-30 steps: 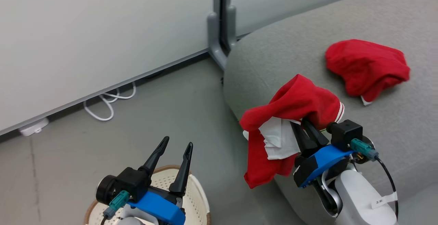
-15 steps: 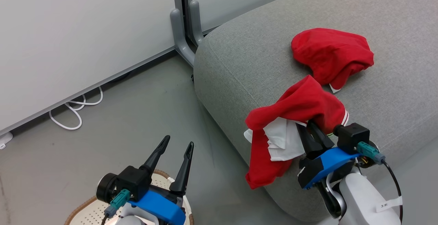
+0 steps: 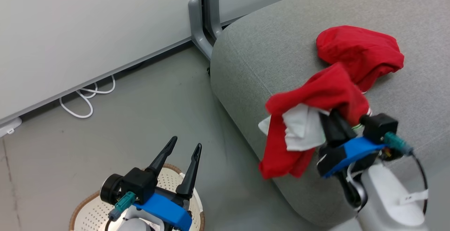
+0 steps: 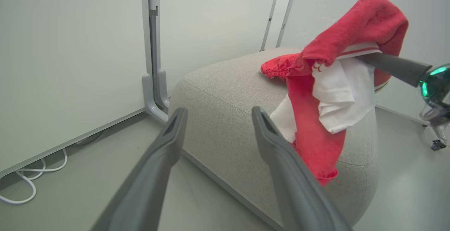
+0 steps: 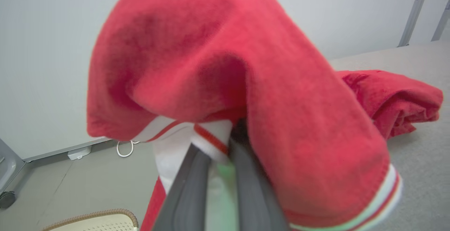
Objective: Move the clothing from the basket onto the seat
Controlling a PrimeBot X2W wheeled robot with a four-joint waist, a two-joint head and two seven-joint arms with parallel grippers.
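My right gripper (image 3: 334, 117) is shut on a red garment with white panels and stripes (image 3: 318, 97), held up over the front corner of the grey seat (image 3: 274, 48). The fabric drapes over the fingertips and hangs down past the seat's edge. In the right wrist view the garment (image 5: 228, 65) covers the tips of my right gripper (image 5: 225, 160). A second red garment (image 3: 362, 48) lies bunched on the seat just beyond it. My left gripper (image 3: 186, 143) is open over the cream basket (image 3: 75, 211), nothing between its fingers (image 4: 168, 143).
A grey partition post (image 3: 202, 23) stands on the floor at the seat's far corner. A white cable (image 3: 88, 101) loops along the wall's base. Grey floor lies between the basket and the seat. A small caster (image 4: 436, 145) shows at the right.
The camera has shifted. My right gripper has carried the held garment further over the seat, closer to the lying red garment. The left gripper has stayed open above the basket.
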